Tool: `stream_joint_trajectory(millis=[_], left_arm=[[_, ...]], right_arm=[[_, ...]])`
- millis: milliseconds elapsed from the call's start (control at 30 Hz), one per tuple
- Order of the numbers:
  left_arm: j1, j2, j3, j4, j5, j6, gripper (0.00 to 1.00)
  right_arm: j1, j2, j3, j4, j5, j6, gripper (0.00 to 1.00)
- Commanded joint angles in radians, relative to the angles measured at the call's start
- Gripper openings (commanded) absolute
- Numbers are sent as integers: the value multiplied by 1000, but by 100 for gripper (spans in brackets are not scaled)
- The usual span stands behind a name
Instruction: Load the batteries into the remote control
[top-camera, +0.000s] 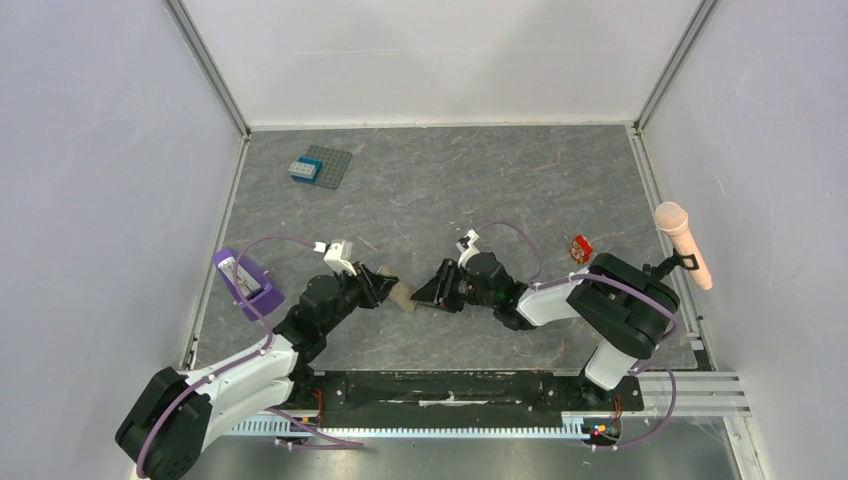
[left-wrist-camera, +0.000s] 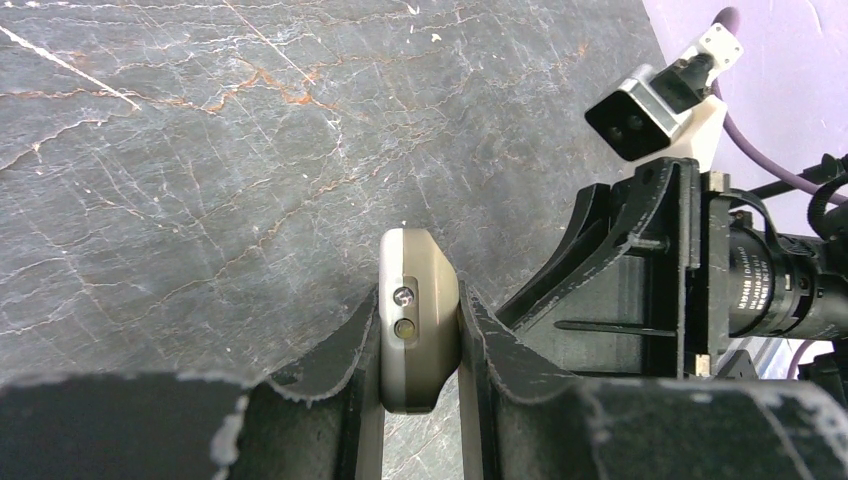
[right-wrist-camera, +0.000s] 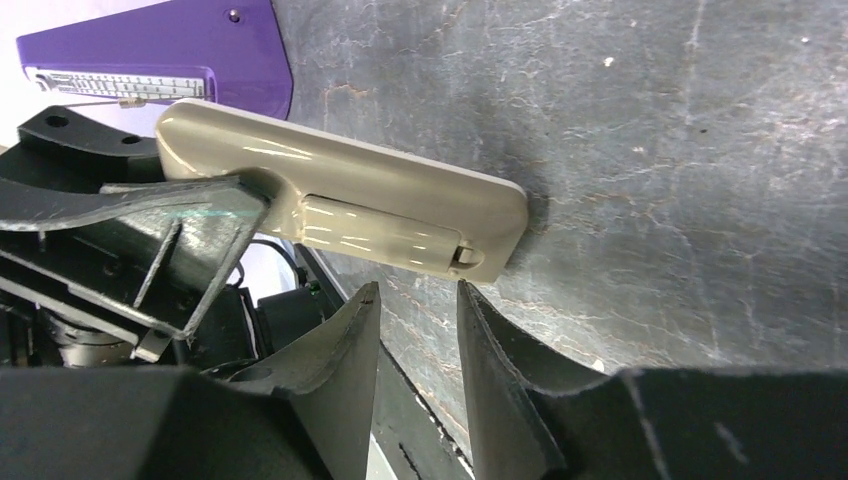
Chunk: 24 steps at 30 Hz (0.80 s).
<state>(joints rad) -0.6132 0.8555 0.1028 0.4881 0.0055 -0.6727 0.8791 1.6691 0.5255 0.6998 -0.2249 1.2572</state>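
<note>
My left gripper (top-camera: 385, 288) is shut on the remote control (top-camera: 402, 294), a slim beige-white handset held on edge just above the table. In the left wrist view the remote control (left-wrist-camera: 418, 320) is clamped between both fingers, its end with two small round lenses facing the camera. The right wrist view shows the remote control's (right-wrist-camera: 350, 205) back, with a closed cover and a small latch near its free end. My right gripper (right-wrist-camera: 417, 290) sits just below that latch end, open by a narrow gap with nothing between its fingers. The batteries are out of view.
A purple object (top-camera: 245, 282) lies at the table's left edge. A blue brick on a grey studded plate (top-camera: 318, 167) sits at the back left. A small red-and-white object (top-camera: 580, 247) and a pink microphone (top-camera: 684, 243) are at the right.
</note>
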Motion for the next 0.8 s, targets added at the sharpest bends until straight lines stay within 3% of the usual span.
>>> stream_joint_trajectory(millis=[0, 767], left_arm=[[-4, 12, -19, -39, -32, 18, 2], [-3, 13, -23, -31, -19, 10, 2]], right_arm=[[-6, 27, 0, 58, -17, 23, 36], [-17, 127, -18, 222, -41, 94, 33]])
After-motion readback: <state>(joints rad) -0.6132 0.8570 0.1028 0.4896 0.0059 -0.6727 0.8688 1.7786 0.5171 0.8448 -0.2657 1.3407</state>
